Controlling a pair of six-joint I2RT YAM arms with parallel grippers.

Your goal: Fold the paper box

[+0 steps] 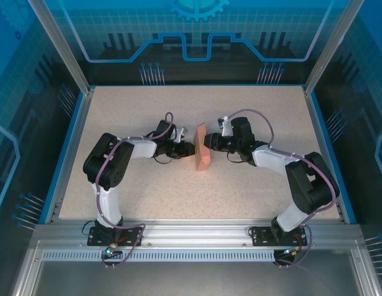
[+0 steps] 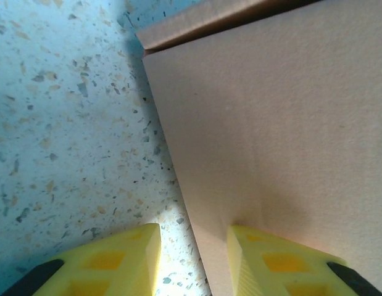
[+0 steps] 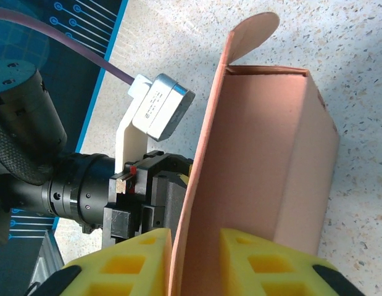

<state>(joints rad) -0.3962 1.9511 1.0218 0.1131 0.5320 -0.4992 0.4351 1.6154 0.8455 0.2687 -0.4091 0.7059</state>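
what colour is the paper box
Salmon-orange paper box, plain with no print; the right wrist view shows it best.

**Matt card, speckled counter**

The paper box is thin salmon-orange cardboard, matt and faintly fibrous, with clean-cut edges. The counter has a pale, speckled, stone-like finish (smooth, with a low sheen). The right gripper has fingers of yellow moulded plastic, dull rather than glossy. Brushed aluminium rails frame the near edge.

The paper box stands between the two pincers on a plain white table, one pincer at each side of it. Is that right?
One slip: the table is speckled beige, as the top external view shows. The paper box does stand between the left pincer and right pincer.
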